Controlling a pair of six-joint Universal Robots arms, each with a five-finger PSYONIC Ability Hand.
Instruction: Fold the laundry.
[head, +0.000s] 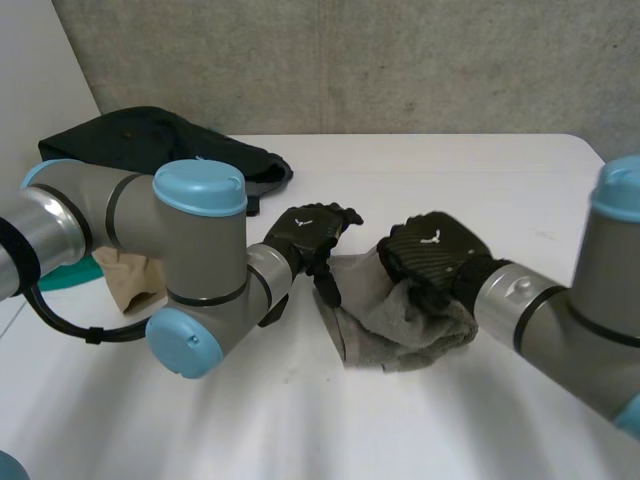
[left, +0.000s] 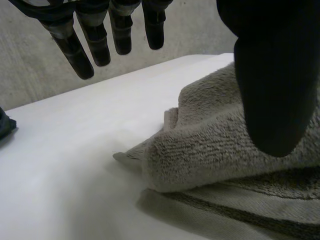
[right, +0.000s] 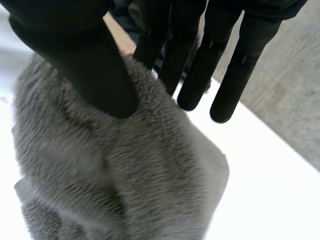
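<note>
A grey towel (head: 400, 325) lies crumpled in the middle of the white table (head: 450, 180). My right hand (head: 430, 250) is on its right side, and the cloth rises up to it. In the right wrist view the towel (right: 125, 175) is pinched between the thumb (right: 85, 55) and the straight fingers (right: 225, 85). My left hand (head: 305, 232) hovers at the towel's left edge. In the left wrist view its fingers (left: 75, 50) hang straight and far from the thumb (left: 270, 75), which is over a folded edge of the towel (left: 215, 150).
A black garment (head: 150, 145) is heaped at the table's back left. A tan cloth (head: 125, 280) and something teal (head: 60, 275) lie behind my left arm. A concrete wall stands behind the table.
</note>
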